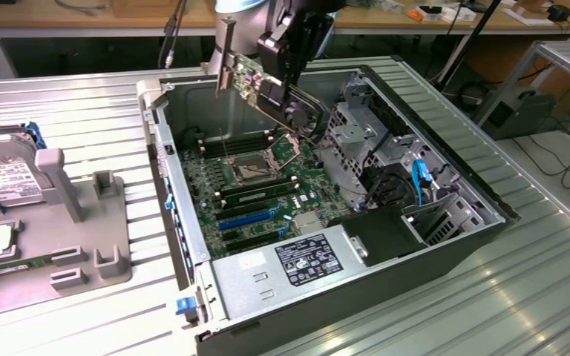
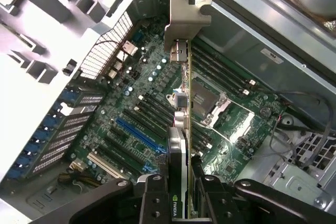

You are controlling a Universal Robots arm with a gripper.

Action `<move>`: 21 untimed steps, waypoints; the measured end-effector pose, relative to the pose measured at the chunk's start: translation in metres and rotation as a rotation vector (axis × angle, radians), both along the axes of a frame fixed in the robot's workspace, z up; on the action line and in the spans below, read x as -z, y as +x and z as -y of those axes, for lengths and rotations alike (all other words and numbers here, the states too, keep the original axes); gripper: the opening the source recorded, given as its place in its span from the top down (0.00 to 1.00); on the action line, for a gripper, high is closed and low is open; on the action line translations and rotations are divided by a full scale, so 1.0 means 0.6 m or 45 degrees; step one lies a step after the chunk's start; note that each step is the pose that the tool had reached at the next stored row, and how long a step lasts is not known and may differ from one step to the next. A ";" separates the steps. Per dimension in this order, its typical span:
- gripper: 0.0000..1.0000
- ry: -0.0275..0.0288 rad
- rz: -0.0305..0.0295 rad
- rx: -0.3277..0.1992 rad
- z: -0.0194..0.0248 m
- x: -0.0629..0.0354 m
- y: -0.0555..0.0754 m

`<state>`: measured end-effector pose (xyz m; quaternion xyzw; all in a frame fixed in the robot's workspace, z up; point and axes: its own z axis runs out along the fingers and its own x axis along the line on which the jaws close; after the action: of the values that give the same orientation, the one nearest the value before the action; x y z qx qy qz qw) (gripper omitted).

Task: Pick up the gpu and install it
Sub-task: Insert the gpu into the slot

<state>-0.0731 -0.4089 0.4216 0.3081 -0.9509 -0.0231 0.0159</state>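
The gpu (image 1: 252, 83) hangs tilted in the air above the open computer case (image 1: 181, 222), its silver bracket (image 1: 225, 53) toward the case's rear wall. My gripper (image 1: 287, 74) is shut on the card's other end. In the wrist view the gpu (image 2: 182, 124) runs edge-on away from my gripper (image 2: 181, 203), with the bracket (image 2: 187, 18) at its far end. Black fingers (image 2: 155, 199) press both faces of the card. Below it lies the green motherboard (image 2: 131, 103) with a blue slot (image 2: 137, 135) and black slots beside it. The card is clear of the board.
A CPU socket (image 1: 250, 172) and memory slots lie under the card. A drive cage and cables (image 1: 404, 178) fill the case's right side in the exterior view, and the power supply (image 1: 285, 263) sits at the near end. A grey fixture tray with a hard drive (image 1: 8, 182) stands at the left.
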 end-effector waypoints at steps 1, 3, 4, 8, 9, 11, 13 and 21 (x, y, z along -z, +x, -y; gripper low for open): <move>0.73 0.0000 0.0000 -0.008 0.0000 0.000 0.000; 0.73 0.0000 0.0000 -0.031 0.0000 0.000 0.000; 0.73 0.0000 0.0000 -0.043 0.0000 0.000 0.000; 0.73 -0.0001 0.0000 -0.085 0.0000 0.000 0.000; 0.73 0.0000 0.0000 -0.095 0.0000 0.000 0.000; 0.73 0.0000 0.0000 -0.115 0.0000 0.000 0.000; 0.73 0.0000 0.0000 -0.137 0.0000 0.000 0.000; 0.73 0.0000 -0.0001 -0.251 0.0000 0.000 0.000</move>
<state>-0.0731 -0.4089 0.4216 0.4001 -0.9160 -0.0214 0.0182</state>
